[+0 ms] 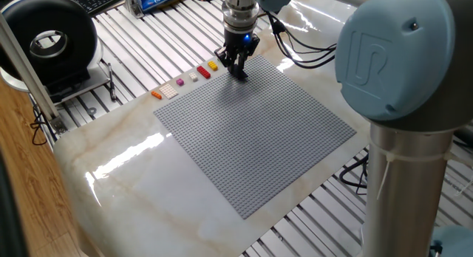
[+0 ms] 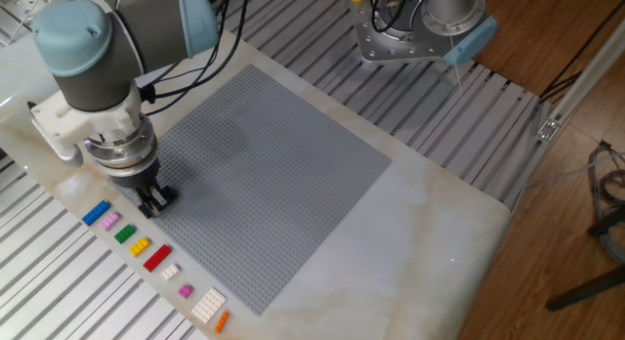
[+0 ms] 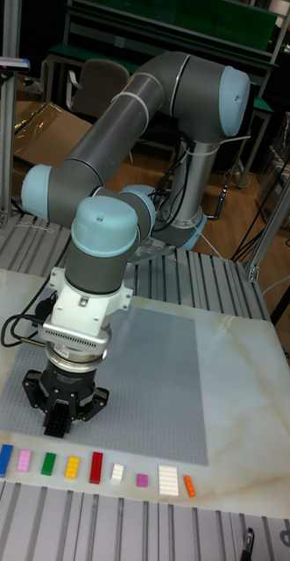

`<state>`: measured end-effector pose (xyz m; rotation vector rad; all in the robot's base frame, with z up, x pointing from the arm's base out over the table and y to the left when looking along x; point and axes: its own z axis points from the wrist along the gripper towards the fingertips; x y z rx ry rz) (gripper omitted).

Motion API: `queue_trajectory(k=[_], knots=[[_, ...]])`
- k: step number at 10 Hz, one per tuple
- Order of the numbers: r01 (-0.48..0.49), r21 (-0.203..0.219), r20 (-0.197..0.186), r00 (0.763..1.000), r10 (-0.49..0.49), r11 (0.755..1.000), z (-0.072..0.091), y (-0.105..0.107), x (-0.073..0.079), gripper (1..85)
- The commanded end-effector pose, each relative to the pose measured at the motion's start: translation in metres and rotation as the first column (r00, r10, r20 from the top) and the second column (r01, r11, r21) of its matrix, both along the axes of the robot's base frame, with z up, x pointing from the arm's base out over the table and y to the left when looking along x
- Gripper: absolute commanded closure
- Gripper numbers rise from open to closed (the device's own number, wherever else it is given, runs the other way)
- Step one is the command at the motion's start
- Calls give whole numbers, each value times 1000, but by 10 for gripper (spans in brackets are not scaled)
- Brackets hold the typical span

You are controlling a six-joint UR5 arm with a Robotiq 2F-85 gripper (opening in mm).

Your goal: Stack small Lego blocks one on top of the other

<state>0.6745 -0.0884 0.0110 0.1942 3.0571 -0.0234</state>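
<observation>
The small Lego blocks lie in a row on the marble beside the grey baseplate: blue, pink, green, yellow, red, then small white, purple, a larger white and orange. The tall fixed view shows the same row, from blue to orange. My gripper points straight down over the baseplate's edge, just inside the row near the pink and green blocks. Its fingers meet at the tips, and nothing shows between them.
A black round device stands at the far left beyond the slatted metal table. The arm's base is mounted past the baseplate's far side, with cables hanging near the wrist. Marble surrounds the plate.
</observation>
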Motion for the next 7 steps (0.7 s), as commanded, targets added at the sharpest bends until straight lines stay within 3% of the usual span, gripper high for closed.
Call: queue_trajectory(k=[1, 3, 7], knots=[[13, 21, 10, 1000, -13, 1000, -1, 9, -4, 847], [5, 22, 22, 1000, -6, 1000, -5, 11, -6, 847], [-3, 3, 3, 1000, 3, 1000, -4, 9, -19, 847]])
